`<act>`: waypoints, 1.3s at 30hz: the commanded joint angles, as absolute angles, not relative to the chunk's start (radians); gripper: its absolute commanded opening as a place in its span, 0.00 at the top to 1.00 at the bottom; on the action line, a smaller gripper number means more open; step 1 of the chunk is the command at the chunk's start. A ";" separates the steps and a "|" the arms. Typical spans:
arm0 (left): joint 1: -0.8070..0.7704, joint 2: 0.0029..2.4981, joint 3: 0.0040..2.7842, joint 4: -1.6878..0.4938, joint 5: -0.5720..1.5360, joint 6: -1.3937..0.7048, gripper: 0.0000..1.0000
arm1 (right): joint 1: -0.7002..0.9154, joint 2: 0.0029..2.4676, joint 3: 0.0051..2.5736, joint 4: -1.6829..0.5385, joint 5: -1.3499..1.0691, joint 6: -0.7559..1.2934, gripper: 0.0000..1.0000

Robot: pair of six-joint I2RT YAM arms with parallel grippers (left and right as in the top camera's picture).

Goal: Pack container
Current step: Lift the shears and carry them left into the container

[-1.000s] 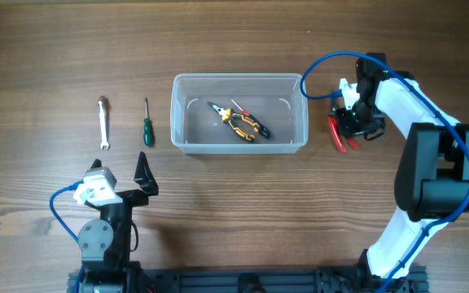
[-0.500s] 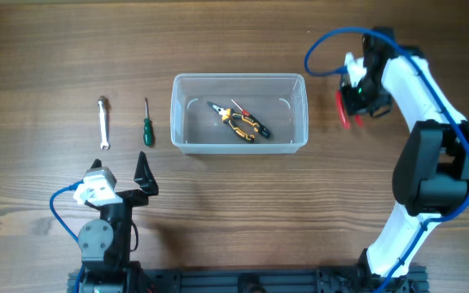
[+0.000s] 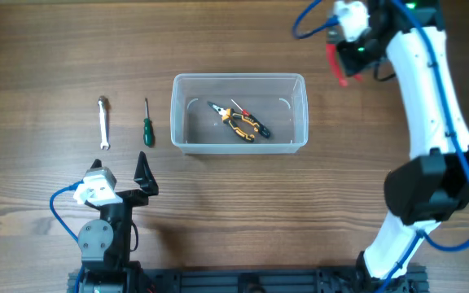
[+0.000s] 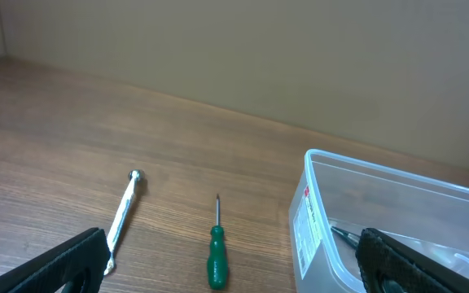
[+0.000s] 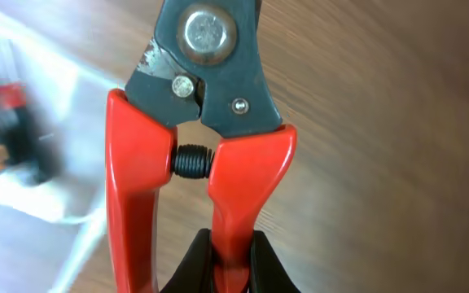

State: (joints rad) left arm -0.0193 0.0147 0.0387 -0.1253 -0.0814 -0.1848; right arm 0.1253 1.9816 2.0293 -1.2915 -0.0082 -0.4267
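Note:
The clear plastic container sits mid-table and holds yellow-and-black pliers and a small red-handled tool. My right gripper is shut on one handle of red-handled cutters, held in the air beyond the container's back right corner. In the right wrist view the container's blurred edge is at the left. My left gripper is open and empty, raised above the table near the front left, facing a green screwdriver, a silver wrench and the container's left wall.
The green screwdriver and the silver wrench lie side by side on the wooden table left of the container. A blue cable loops off the right arm. A plain wall stands behind the table.
My right gripper has lifted the red cutters off the table at the container's right and carried them up and toward the back. The left arm has not moved.

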 commanded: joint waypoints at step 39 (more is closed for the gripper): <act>-0.013 0.007 0.032 -0.120 -0.076 -0.190 0.00 | 0.491 1.945 1.592 -0.931 -0.152 -0.617 0.91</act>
